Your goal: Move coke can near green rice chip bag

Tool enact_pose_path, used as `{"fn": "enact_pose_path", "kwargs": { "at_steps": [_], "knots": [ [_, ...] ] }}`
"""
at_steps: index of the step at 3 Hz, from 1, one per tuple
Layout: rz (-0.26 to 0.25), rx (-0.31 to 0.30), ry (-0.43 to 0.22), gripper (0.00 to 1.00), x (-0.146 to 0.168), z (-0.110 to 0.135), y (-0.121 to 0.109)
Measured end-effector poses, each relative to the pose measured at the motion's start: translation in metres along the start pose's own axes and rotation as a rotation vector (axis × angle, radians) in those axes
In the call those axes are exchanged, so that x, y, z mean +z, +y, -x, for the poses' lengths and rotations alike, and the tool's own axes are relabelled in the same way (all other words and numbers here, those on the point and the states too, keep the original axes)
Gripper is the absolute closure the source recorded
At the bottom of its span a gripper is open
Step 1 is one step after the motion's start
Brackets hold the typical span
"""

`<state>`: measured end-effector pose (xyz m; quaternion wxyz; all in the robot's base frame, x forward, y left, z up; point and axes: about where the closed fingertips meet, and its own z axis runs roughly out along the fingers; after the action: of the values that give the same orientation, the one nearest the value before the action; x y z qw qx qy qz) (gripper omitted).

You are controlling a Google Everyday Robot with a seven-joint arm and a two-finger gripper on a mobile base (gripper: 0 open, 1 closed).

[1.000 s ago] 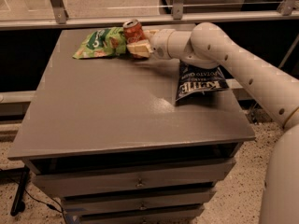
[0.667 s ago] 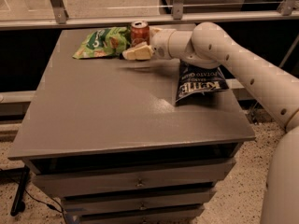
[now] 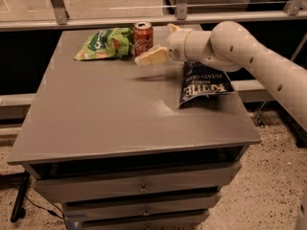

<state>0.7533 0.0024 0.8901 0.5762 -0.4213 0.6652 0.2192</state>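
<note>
The coke can (image 3: 143, 38) stands upright on the grey table (image 3: 110, 114) at the far edge. Its left side touches or nearly touches the green rice chip bag (image 3: 105, 43), which lies flat to its left. My gripper (image 3: 155, 44) is just right of the can, reaching in from the right. It is open. One cream finger (image 3: 151, 56) points at the can's lower front and the other finger (image 3: 172, 28) shows behind. The can is free of the fingers.
A dark blue Kettle chip bag (image 3: 204, 83) lies under my arm near the table's right edge. A metal railing (image 3: 144, 18) runs behind the table. Drawers (image 3: 141, 188) sit below the tabletop.
The can, tilted beside the green bag a second ago, now stands upright on the table. My gripper has drawn back a little to the right.
</note>
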Motion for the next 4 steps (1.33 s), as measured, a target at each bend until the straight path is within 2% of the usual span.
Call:
{"fn": "enact_pose_path", "kwargs": {
  "at_steps": [2, 3, 4],
  "knots": [
    [-0.066, -0.102, 0.001, 0.00, -0.112, 0.015, 0.007],
    [-0.122, -0.208, -0.010, 0.00, -0.177, 0.020, 0.018],
    [-0.184, -0.234, 0.010, 0.00, -0.215, 0.009, 0.004]
  ]
}}
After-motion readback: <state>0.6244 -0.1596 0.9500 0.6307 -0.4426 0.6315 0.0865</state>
